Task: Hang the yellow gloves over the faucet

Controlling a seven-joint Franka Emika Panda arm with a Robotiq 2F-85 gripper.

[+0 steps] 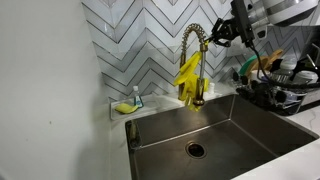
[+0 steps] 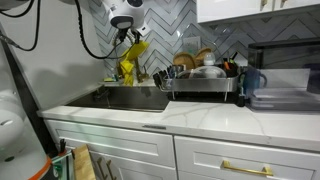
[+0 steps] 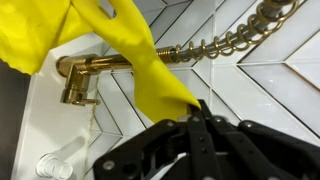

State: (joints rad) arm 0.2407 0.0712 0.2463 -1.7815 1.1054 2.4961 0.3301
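Nearly done: yellow gloves (image 1: 187,73) hang against faucet (image 1: 197,45) at sink (image 1: 165,128) back edge. Gripper (image 3: 200,112) pressed together, apparently pinching a glove tip. Left: release, back off.

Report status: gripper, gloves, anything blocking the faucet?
Shut gripper pinches the yellow gloves by a tip. Gloves hang against the faucet neck, above the sink. Nothing in the way; dish rack off to the side.

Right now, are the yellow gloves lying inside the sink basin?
No, in an exterior view the yellow gloves hang against the neck of the faucet, above the sink.
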